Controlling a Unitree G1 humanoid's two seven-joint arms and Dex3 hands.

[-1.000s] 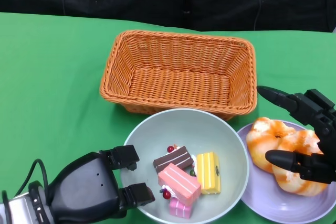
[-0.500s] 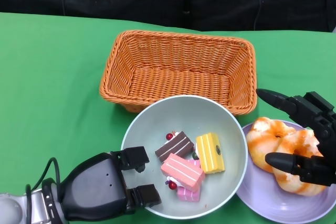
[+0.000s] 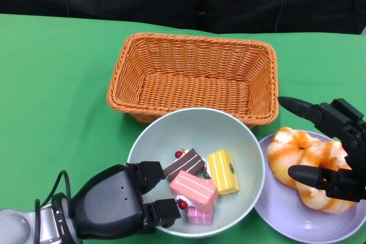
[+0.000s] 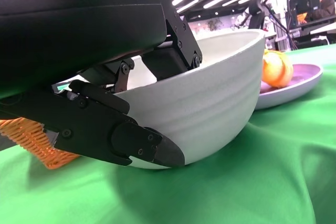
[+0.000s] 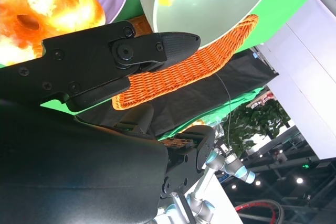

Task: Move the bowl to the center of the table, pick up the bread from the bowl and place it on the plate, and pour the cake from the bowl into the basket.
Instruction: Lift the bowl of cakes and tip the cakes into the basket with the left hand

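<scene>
While my left robot hand grips the near rim of the pale bowl, fingers hooked inside and outside its wall, the bowl still rests on the green bench in the left wrist view. Inside the bowl lie 4 cake pieces: brown, pink, yellow and a smaller pink one, with small red berries among them. The bread, orange and glazed, already rests on the lilac plate to the right, touching the bowl's side. My right robot hand hovers over the bread, fingers spread apart and grasping nothing. I judge the bread step done and the pouring step in hand. Next, the bowl's far rim, which overlaps the near edge of the woven orange basket, must lift and tilt forward so the cakes slide in without spilling onto the bench. A green cloth covers the bench, with black curtain behind. The wrist views show a bright hall with ceiling lights, foliage and another robot arm.
</scene>
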